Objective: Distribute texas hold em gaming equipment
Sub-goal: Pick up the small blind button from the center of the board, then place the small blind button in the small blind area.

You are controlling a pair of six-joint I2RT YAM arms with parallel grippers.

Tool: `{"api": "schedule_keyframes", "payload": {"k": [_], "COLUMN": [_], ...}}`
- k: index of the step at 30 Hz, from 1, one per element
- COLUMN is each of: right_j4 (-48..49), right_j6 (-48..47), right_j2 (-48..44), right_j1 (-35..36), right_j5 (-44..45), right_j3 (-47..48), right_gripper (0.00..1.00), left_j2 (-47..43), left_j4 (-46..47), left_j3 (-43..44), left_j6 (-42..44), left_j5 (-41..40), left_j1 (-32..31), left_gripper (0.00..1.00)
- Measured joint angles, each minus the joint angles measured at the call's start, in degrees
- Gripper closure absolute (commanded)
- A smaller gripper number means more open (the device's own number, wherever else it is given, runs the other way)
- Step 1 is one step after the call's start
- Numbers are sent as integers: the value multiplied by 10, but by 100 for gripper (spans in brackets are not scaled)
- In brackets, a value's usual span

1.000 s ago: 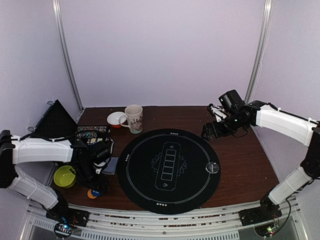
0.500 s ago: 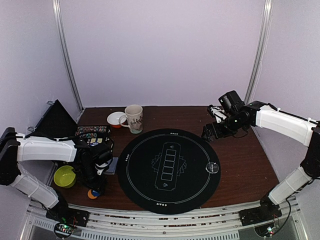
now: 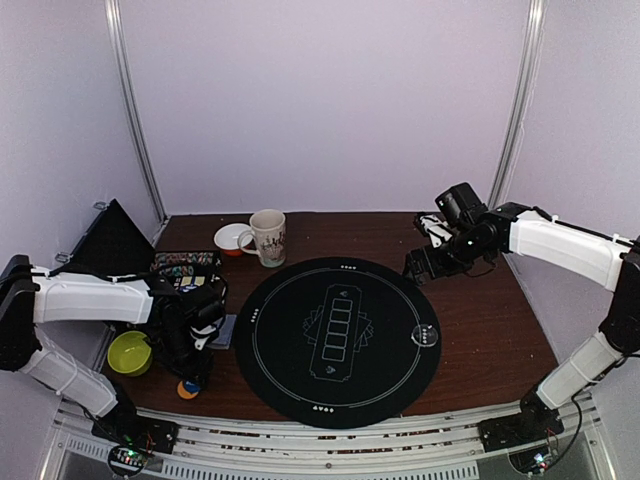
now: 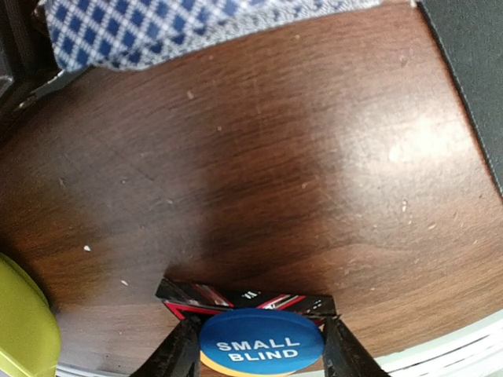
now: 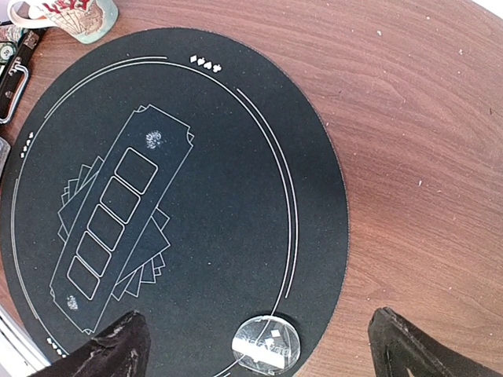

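Bench (image 3: 480, 320): dark brown wood, scuffed, carrying every item listed.

Mat (image 3: 290, 370): large, round and black, with five card boxes printed at its centre. I judge it the layout around which the equipment is to be shared out.

Right hand (image 5: 263, 352): mine, spread wide and holding nothing. It hangs over the mat's far right part, well apart from the left side's work, probably waiting its turn.

Left hand (image 4: 261, 355): mine, low over the bench's near left corner, partly closed. One finger stands at each side of the small blind disc. I cannot tell whether they press its rim yet; the pose suits lifting it off toward a seat.

Card deck (image 4: 196, 31): blue-and-white checked backs, lying flat on the bench just left of the mat, beyond the discs. Not yet dealt.

Small blind disc (image 4: 259, 334): round and blue, lettered SMALL BLIND in white, resting on the orange disc.

Orange disc (image 4: 214, 364): only a sliver shows beneath the blue one.

Clear disc (image 5: 266, 339): transparent with white marking, already placed on the mat's right edge.
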Motion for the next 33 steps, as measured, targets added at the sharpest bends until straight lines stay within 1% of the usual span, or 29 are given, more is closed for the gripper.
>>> {"api": "schedule_keyframes", "payload": {"k": [2, 9, 13, 16, 19, 22, 25, 27, 29, 33], "right_j4": [-1, -4, -9, -11, -13, -15, -18, -20, -23, -29], "right_j6": [0, 0, 0, 0, 0, 0, 1, 2, 3, 5], "right_j2": [1, 2, 5, 5, 5, 5, 5, 5, 5, 5], "right_j1": [0, 0, 0, 0, 0, 0, 0, 0, 0, 0], "right_j5": [0, 0, 0, -2, -10, -19, -27, -29, -30, -31], "right_j3": [0, 0, 0, 1, 7, 17, 24, 26, 26, 26], "right_gripper": [0, 0, 0, 0, 0, 0, 0, 0, 0, 0], "left_j2": [0, 0, -4, -7, -7, -5, 11, 37, 66, 110], "left_j4": [0, -3, -15, -35, -54, -67, -80, -87, -88, -95], "left_j3": [2, 25, 41, 71, 124, 185, 253, 293, 321, 351], "left_j6": [0, 3, 5, 11, 26, 47, 70, 81, 90, 101], "left_j5": [0, -2, -4, -12, -33, -54, -70, -75, -73, -67], "left_j1": [0, 0, 0, 0, -7, -29, -72, -105, -132, -165], "left_gripper": [54, 55, 59, 59, 59, 59, 59, 59, 59, 59]}}
